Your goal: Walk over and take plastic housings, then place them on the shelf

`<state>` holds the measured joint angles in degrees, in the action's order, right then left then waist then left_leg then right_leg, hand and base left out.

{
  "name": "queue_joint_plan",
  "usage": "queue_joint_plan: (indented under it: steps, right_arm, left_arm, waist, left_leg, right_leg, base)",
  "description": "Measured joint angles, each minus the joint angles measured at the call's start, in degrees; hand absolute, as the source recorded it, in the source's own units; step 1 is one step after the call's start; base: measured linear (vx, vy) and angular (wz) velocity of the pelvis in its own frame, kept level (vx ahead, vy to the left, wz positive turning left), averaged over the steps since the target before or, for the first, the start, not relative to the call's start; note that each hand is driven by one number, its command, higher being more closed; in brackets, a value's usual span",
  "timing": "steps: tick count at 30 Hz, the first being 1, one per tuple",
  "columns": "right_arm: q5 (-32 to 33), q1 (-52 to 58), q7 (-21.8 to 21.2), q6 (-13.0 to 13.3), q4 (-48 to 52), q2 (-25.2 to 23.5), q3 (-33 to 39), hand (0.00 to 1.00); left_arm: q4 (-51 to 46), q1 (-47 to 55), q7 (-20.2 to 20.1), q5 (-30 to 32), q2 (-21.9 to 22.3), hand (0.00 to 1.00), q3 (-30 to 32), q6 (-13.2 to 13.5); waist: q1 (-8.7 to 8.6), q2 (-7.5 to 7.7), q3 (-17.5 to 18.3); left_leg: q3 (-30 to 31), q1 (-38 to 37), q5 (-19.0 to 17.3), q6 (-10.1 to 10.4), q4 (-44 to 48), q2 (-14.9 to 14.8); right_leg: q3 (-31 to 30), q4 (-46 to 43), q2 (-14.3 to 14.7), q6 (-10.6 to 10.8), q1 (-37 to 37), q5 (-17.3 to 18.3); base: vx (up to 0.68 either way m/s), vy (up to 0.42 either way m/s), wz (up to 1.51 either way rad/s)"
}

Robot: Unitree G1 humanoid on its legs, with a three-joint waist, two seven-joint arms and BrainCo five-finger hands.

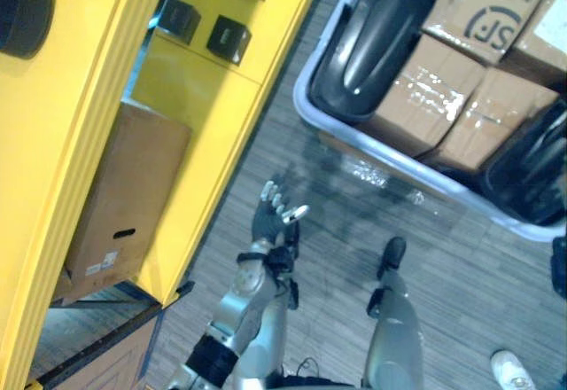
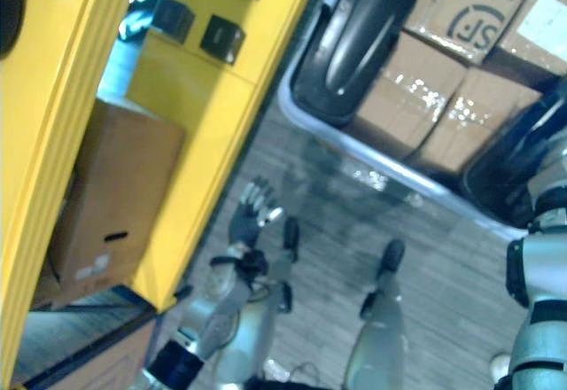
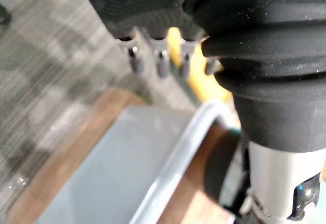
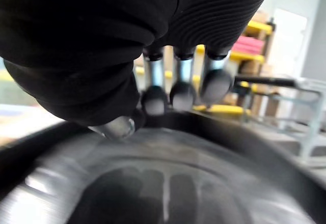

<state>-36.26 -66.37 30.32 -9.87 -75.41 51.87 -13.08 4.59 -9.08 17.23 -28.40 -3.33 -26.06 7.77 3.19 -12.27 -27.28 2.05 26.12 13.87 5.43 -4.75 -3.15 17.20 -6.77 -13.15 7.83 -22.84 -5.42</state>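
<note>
A black plastic housing (image 1: pixel 363 44) lies dome-up at the near left end of a grey-rimmed cart (image 1: pixel 390 155). A second black housing (image 1: pixel 532 168) rests at the cart's right side. My left hand (image 1: pixel 275 217) is raised over the floor between the yellow shelf (image 1: pixel 213 142) and the cart, fingers straight and holding nothing. In the right wrist view my right hand (image 4: pixel 181 94) hangs close over the glossy top of a black housing (image 4: pixel 163 183), fingers (image 4: pixel 214 84) relaxed, with the thumb beside them and nothing gripped.
Several taped cardboard boxes (image 1: pixel 425 97) fill the cart between the housings. The shelf holds a large cardboard box (image 1: pixel 115 204) low down and small black boxes (image 1: pixel 229 38) higher up. A person's white shoe (image 1: pixel 512 370) shows at the lower right on the grey plank floor.
</note>
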Motion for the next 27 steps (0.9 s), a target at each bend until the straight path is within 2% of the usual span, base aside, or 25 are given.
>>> queue_joint_plan:
  steps: [5,7,9,10,11,13,14,16,17,19,21,23,27]
  right_arm:
    - [2.5,-1.3,2.6,-0.2,1.6,0.0,0.7,0.00]
    - [3.5,0.6,3.8,-0.6,7.3,-0.1,4.2,0.00]
    - [4.0,6.9,7.0,-1.5,21.2,-1.2,10.9,0.00]
    - [4.0,11.6,8.8,-1.9,30.9,-3.6,15.4,0.00]
    - [4.0,13.9,9.8,-2.1,35.3,-5.0,17.2,0.00]
    - [3.9,23.7,12.8,-2.3,50.6,-12.7,23.5,0.00]
    - [3.9,26.1,13.4,-2.3,53.7,-15.0,24.5,0.00]
    - [3.9,35.5,14.4,-2.1,63.9,-23.4,27.8,0.00]
    - [3.9,41.6,14.9,-1.4,69.3,-28.3,28.9,0.00]
    - [4.0,51.4,14.9,0.1,76.3,-36.1,29.6,0.00]
    - [4.0,58.2,14.9,1.2,80.3,-41.8,29.6,0.00]
    - [5.3,62.3,14.7,2.8,81.3,-46.1,29.5,0.00]
    - [11.0,63.1,14.4,4.3,80.2,-49.8,29.6,0.00]
  left_arm:
    - [-0.1,0.0,0.2,0.0,1.6,0.00,0.0,0.0]
    - [-0.1,0.0,0.3,0.0,1.7,0.00,0.0,0.0]
    - [0.0,0.1,0.7,0.0,1.7,0.00,0.3,-0.1]
    - [0.0,0.1,1.3,0.0,1.6,0.00,0.7,-0.2]
    - [0.0,0.1,1.6,0.0,1.6,0.00,0.8,-0.2]
    - [0.1,0.2,2.5,0.0,1.4,0.00,2.5,-0.1]
    - [0.0,0.4,2.7,0.0,1.3,0.00,2.9,-0.1]
    - [0.1,1.0,2.8,0.0,0.5,0.00,5.0,-0.2]
    - [0.1,1.6,2.9,0.0,-0.2,0.00,5.9,-0.2]
    - [0.1,3.0,2.9,0.1,-1.0,0.00,7.5,-0.3]
    - [0.0,4.4,3.0,0.1,-1.3,0.00,8.6,-0.3]
    - [-0.1,5.8,3.1,0.2,-1.3,0.00,9.1,-0.3]
    - [-0.3,7.7,3.1,0.2,-1.0,0.00,9.0,-0.3]
  waist:
    - [0.76,-0.14,-0.1]
    - [0.67,-0.13,-0.1]
    - [0.30,-0.09,-0.1]
    - [-0.35,0.01,-0.1]
    - [-0.75,0.16,-0.2]
    - [-1.63,1.52,-0.5]
    - [-1.91,2.09,-0.4]
    - [-2.96,4.48,-0.3]
    - [-4.05,5.75,-0.2]
    - [-4.90,7.89,-0.2]
    - [-5.77,8.70,0.0]
    - [-5.82,9.28,0.0]
    - [-5.92,9.29,0.0]
  left_leg:
    - [1.5,-0.1,0.5,0.0,0.0,0.3]
    - [1.8,-0.1,0.6,0.0,0.0,0.3]
    - [1.7,-0.8,0.6,0.0,0.0,0.1]
    - [1.6,-1.4,0.6,0.0,0.0,-0.1]
    - [1.4,-1.7,0.6,0.0,0.0,-0.1]
    - [0.3,-3.2,0.3,0.1,0.0,-0.6]
    - [0.2,-3.3,0.2,0.2,0.0,-0.7]
    - [-1.3,-4.3,-0.2,0.2,0.0,-0.8]
    - [-2.0,-4.8,-0.6,0.1,0.0,-0.9]
    - [-4.0,-6.2,-1.4,-0.1,0.0,-1.0]
    - [-5.3,-7.2,-2.1,-0.1,0.0,-0.9]
    - [-7.4,-7.9,-2.8,-0.2,0.0,-0.9]
    - [-9.0,-8.0,-3.0,-0.1,0.0,-1.4]
  right_leg:
    - [1.3,-2.1,-0.3,-0.6,0.1,1.2]
    - [1.4,-2.4,-0.3,-0.7,0.2,1.4]
    - [1.4,-2.3,-0.3,-0.8,0.8,1.5]
    - [1.4,-2.2,-0.3,-0.7,1.4,1.5]
    - [1.3,-2.1,-0.2,-0.7,1.8,1.5]
    - [0.2,-1.1,0.3,-0.3,3.0,1.3]
    - [-0.1,-0.9,0.4,-0.3,3.0,1.2]
    - [-1.0,-0.6,0.6,-0.1,3.2,0.9]
    - [-1.7,-0.4,0.6,0.0,3.3,0.9]
    - [-3.3,1.0,0.7,0.1,4.1,0.5]
    - [-4.4,2.4,0.7,0.1,4.9,-0.1]
    - [-6.4,3.8,0.8,0.1,4.9,-0.8]
    - [-7.7,5.8,1.4,0.1,4.7,-2.0]
  base:
    - [-0.02,-0.037,0.13]
    - [-0.04,-0.039,0.06]
    - [-0.03,-0.054,-0.01]
    - [-0.01,-0.054,-0.03]
    - [0.00,-0.055,-0.10]
    - [0.01,-0.053,-0.19]
    - [0.01,-0.060,-0.22]
    - [0.01,-0.054,-0.30]
    - [0.02,-0.036,-0.36]
    - [0.02,-0.027,-0.39]
    - [0.02,-0.018,-0.36]
    - [0.01,-0.018,-0.44]
    - [0.00,-0.035,-0.26]
